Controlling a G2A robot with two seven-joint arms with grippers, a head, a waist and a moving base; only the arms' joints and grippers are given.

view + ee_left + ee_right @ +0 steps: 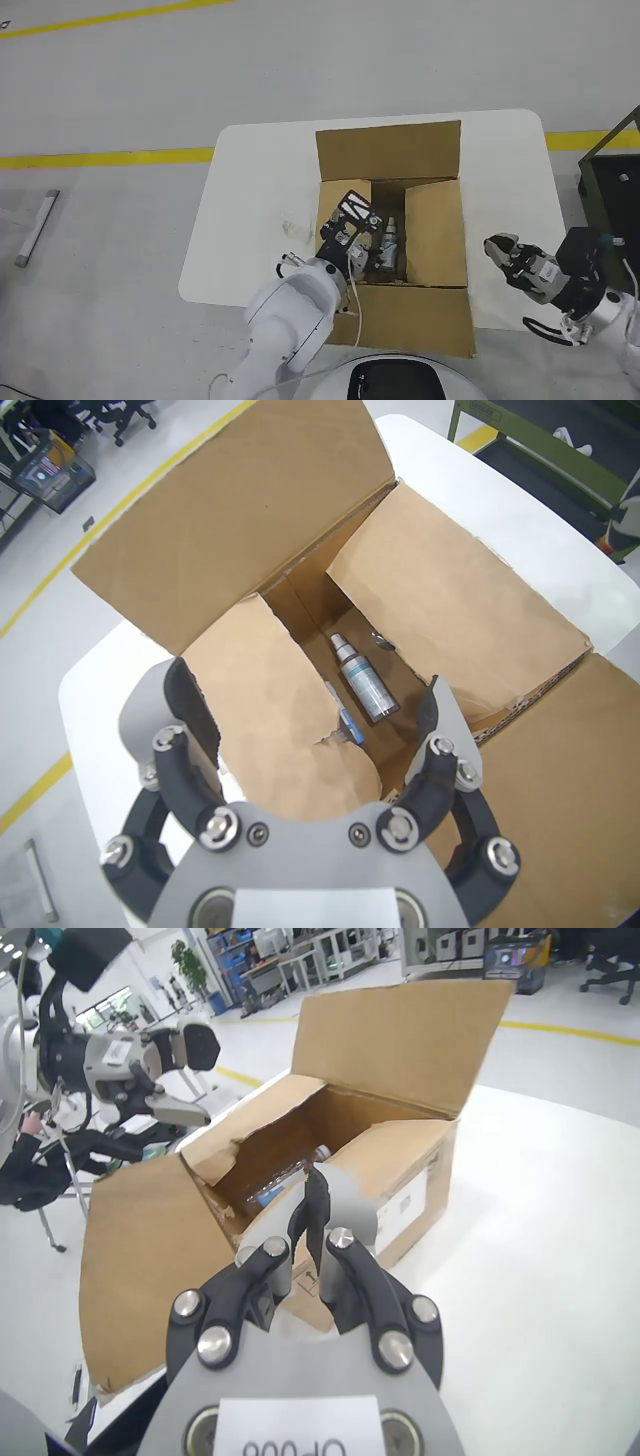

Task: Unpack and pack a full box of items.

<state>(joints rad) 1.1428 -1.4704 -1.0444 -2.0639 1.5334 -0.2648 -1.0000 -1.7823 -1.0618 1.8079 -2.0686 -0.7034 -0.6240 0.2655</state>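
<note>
A white table [250, 200] with rounded corners stands on a pale grey floor [150, 80]. A yellow floor line [100, 158] runs out from behind the table to either side, and a second yellow line [110, 17] crosses the floor far beyond it. Seen from above, a short grey bar [35, 228] lies on the floor left of the table. A dark green metal frame [608, 205] stands just off its right edge. Well beyond the table the room opens out under bright, even light — black office chairs [607, 975], workbenches [300, 963] and a potted plant [187, 958].
</note>
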